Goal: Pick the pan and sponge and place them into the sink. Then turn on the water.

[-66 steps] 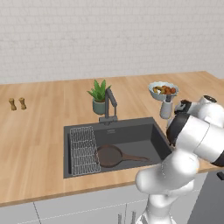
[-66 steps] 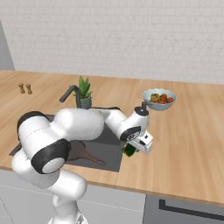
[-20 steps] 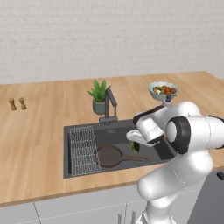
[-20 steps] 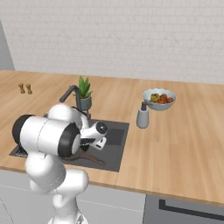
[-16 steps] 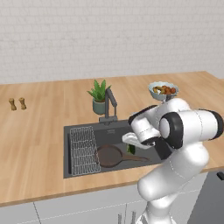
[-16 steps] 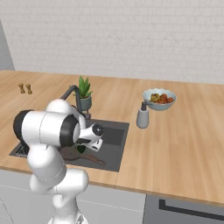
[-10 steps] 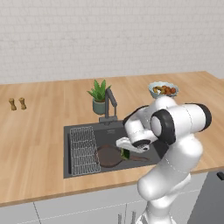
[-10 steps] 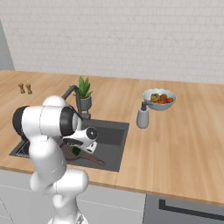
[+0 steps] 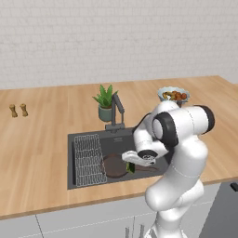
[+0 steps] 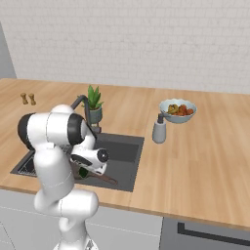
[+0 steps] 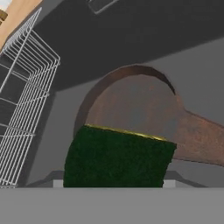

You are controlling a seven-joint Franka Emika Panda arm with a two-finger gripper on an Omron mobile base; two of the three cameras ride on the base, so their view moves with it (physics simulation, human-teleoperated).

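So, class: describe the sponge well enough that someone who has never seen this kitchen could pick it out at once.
Find the dark grey sink set in the wooden counter, in front of the potted plant. Low over its basin, the white arm's gripper holds the sponge just above the brown pan, beside the wire rack. It is the only small, dark green block there.

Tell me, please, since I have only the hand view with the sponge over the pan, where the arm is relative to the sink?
Observer: The pincer hangs low inside the sink, over the pan, holding the sponge.
Operator: Is the faucet close by?
Observer: The faucet stands at the sink's back rim, beside a potted plant.
Operator: Anything else on the counter?
Observer: A soap dispenser and a fruit bowl sit to the sink's right.
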